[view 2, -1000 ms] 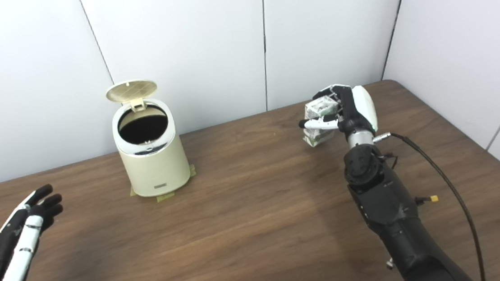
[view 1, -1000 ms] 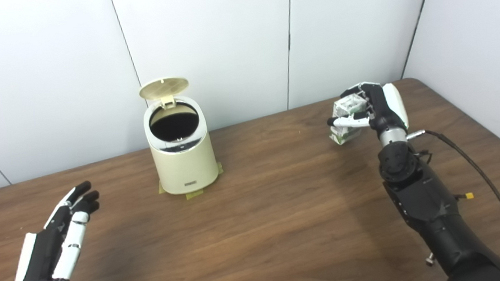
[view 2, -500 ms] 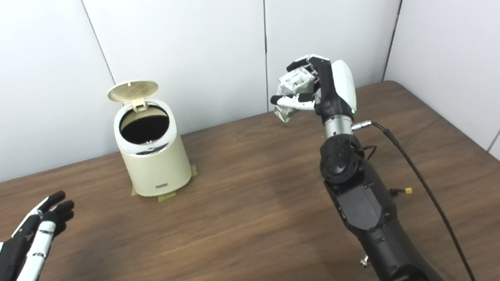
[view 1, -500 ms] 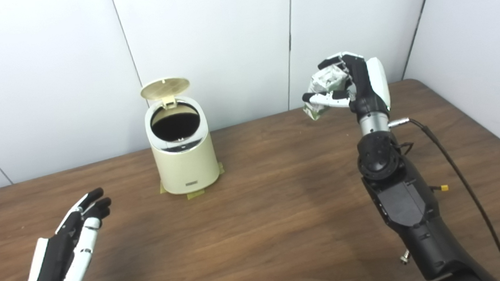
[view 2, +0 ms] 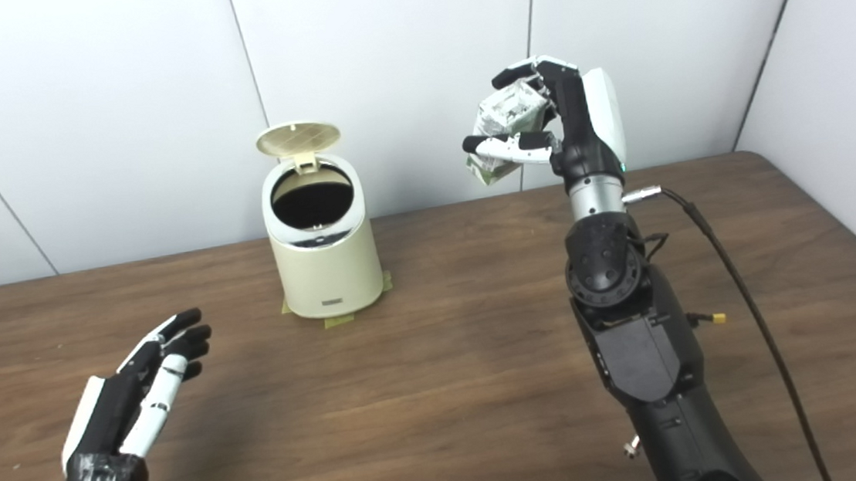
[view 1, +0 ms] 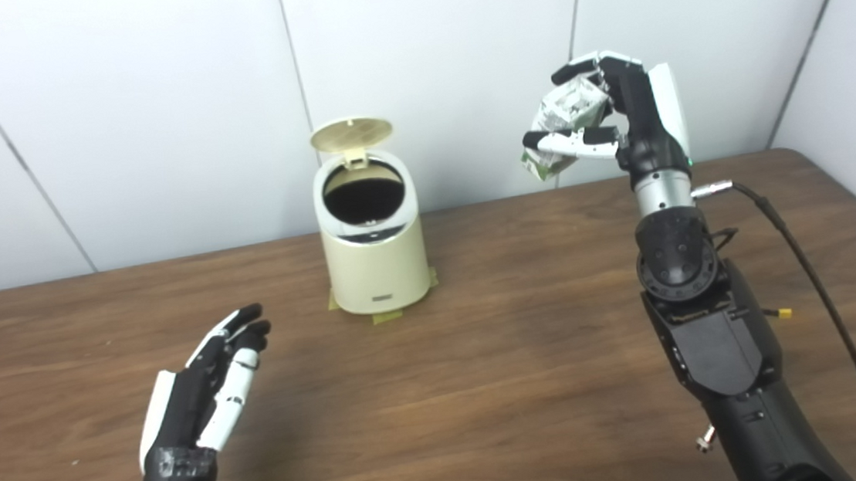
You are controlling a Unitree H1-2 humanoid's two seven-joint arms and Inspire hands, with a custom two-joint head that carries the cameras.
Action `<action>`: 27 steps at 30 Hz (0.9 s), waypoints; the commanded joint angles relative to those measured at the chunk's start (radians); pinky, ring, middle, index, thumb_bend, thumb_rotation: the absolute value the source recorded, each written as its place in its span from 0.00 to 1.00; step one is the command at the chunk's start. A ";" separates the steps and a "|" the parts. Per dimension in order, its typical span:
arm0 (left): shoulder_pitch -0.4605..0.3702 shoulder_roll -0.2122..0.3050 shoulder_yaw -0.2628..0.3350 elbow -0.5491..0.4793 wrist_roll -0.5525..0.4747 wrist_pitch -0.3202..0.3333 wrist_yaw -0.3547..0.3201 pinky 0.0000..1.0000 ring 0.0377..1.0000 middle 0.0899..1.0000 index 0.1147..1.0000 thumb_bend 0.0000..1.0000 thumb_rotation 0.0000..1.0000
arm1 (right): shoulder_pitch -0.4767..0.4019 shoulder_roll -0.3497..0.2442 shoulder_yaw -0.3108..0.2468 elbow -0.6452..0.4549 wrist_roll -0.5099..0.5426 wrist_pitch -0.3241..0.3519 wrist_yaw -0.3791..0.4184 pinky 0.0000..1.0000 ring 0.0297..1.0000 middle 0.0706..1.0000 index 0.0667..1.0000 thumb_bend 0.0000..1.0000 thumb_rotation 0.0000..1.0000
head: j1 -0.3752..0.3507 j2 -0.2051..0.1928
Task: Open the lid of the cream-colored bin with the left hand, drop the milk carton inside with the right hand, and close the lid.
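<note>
The cream-colored bin (view 1: 375, 257) stands at the back middle of the wooden table, its round lid (view 1: 351, 133) tipped up and the dark opening showing. My right hand (view 1: 615, 123) is raised high, to the right of the bin and above its rim level, shut on the small white and green milk carton (view 1: 562, 122). The carton is tilted in the fingers. My left hand (view 1: 204, 388) hovers low over the front left of the table, open, palm inward, holding nothing, well short of the bin.
Yellowish tape patches (view 1: 387, 316) sit under the bin's base. A black cable (view 1: 801, 254) runs from my right wrist over the table's right side. White wall panels close off the back. The table's right corner (view 1: 847, 157) is near the right arm.
My right hand lifted the carton off the table and carried it up and a little leftward toward the bin. The camera view shifted, so the bin sits further right in the picture. The left hand stayed open.
</note>
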State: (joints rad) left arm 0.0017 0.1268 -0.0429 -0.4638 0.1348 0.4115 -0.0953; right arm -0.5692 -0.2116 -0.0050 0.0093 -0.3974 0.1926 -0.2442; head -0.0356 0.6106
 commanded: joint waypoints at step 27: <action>0.011 -0.055 -0.029 0.054 0.061 -0.131 0.058 0.87 0.87 0.85 0.85 0.38 0.77 | -0.210 0.162 0.114 0.181 -0.050 -0.152 -0.031 0.27 0.33 0.45 0.52 0.51 0.00 | 0.127 -0.033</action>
State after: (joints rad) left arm 0.0314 0.0766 -0.0714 -0.3929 0.1924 0.3310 -0.0482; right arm -0.6909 -0.0541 0.1089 0.2113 -0.4261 0.0875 -0.2386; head 0.0905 0.5768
